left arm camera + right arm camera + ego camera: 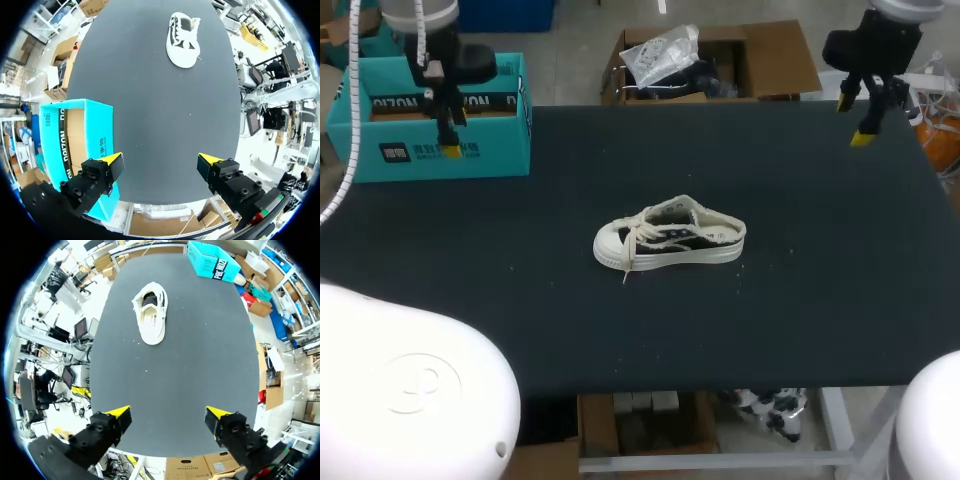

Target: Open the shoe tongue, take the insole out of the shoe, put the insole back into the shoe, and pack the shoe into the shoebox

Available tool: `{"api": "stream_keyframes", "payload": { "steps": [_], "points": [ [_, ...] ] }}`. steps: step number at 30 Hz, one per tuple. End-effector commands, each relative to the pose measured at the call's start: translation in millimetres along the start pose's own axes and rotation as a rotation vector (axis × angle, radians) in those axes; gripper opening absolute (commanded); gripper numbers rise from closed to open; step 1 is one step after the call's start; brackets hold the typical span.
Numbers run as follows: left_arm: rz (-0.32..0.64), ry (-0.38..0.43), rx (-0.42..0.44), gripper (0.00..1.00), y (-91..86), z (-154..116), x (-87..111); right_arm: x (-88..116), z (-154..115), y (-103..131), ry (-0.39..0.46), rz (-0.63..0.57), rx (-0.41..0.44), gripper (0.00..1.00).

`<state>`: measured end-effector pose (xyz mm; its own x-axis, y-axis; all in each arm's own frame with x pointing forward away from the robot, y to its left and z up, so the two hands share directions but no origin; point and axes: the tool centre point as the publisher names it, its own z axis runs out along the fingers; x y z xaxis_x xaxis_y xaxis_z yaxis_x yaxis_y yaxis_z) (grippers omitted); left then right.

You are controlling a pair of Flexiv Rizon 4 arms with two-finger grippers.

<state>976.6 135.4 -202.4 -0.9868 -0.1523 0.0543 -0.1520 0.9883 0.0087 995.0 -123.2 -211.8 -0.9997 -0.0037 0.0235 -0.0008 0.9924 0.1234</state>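
Left gripper and right gripper both hang with fingers spread wide, holding nothing. The white shoe sits between the two, out on the plain black table. The open teal shoebox is just beyond the left one.
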Motion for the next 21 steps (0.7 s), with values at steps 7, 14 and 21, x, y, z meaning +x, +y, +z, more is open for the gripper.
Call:
{"api": "stream_keyframes", "payload": {
  "steps": [7, 14, 21],
  "points": [
    [-0.448, 0.112, -0.077, 1.0, -41.4, 17.0, 29.8, 12.4, 50.0, 32.9, -0.014, 0.01, -0.25, 1.0],
    [-0.684, 0.209, -0.001, 1.0, -57.3, 30.7, 42.7, 20.8, 76.8, 67.4, 0.012, -0.013, -0.35, 1.0],
    [-0.783, 0.109, -0.123, 1.0, -62.3, 27.3, 47.5, 23.2, 89.5, 94.1, 0.073, -0.046, -0.378, 1.0]
  ]
}}
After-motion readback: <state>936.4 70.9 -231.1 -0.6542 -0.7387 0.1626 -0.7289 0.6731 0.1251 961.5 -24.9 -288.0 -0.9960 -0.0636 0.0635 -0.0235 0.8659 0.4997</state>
